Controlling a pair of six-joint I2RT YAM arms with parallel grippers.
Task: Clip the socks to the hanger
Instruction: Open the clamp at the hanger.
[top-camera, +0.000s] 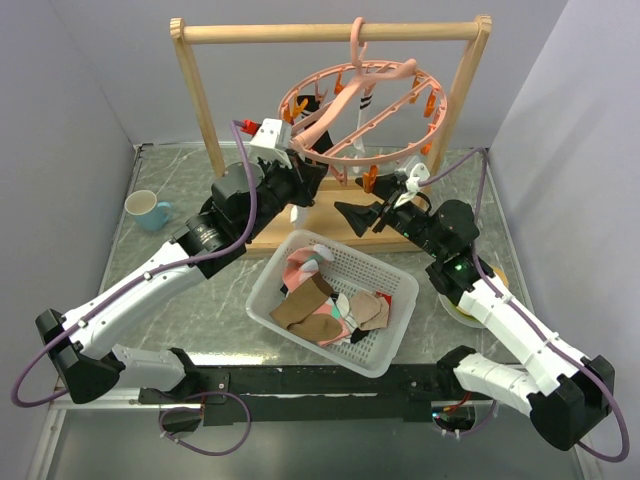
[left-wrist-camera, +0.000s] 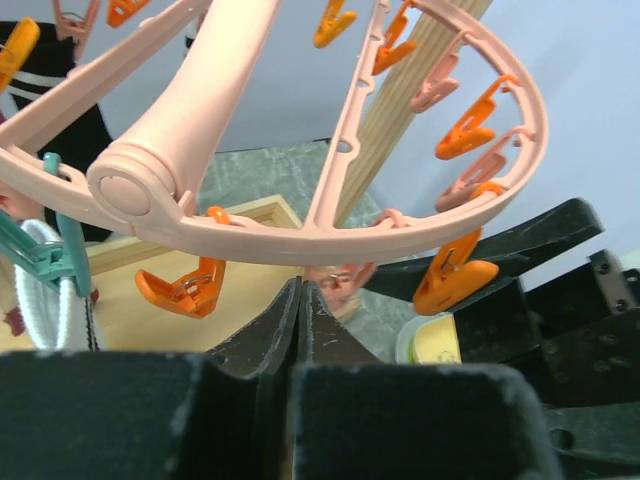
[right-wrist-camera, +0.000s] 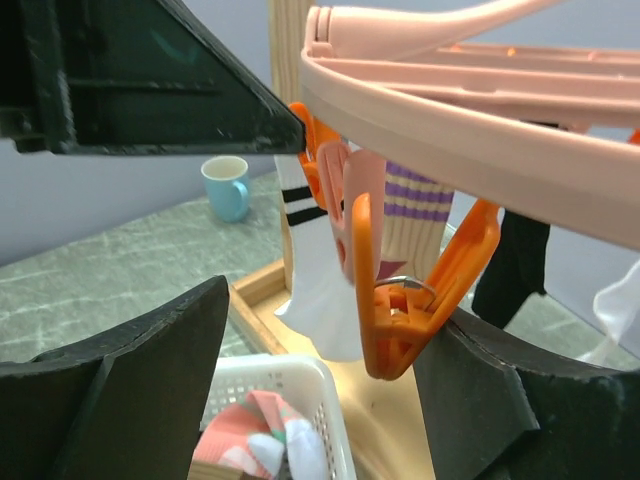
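Two black arms reach up under the hanger (top-camera: 330, 112), a round ring of smooth pink plastic with thin spokes and a hook on top. The hook hangs over the round bar of a wooden rack (top-camera: 330, 32) at the back of the grey, stone-look surface (top-camera: 200, 300). Many small orange and pink clips (left-wrist-camera: 468, 130) dangle from the ring's edge.

The left gripper (top-camera: 305, 170) sits just below the ring's left edge. Its jaws are pressed together, tip to tip, with nothing seen between them. The right gripper (right-wrist-camera: 330, 320) is under the near edge of the ring. Its jaws stand wide apart, and one shiny orange clip (right-wrist-camera: 400, 310) hangs in the gap, close to one jaw; I cannot tell if it touches.

Some socks hang from the ring: a soft white sock with black stripes (right-wrist-camera: 315, 280), a ribbed sock with purple stripes (right-wrist-camera: 415, 215) and a black sock (right-wrist-camera: 515, 260). More socks (top-camera: 320, 310), tan, pink and white, lie in a heap in a white basket (top-camera: 400, 345) full of little holes, between the two arms. A blue mug (top-camera: 148, 208) stands well apart on the left, by the wall, with open room between it and the basket
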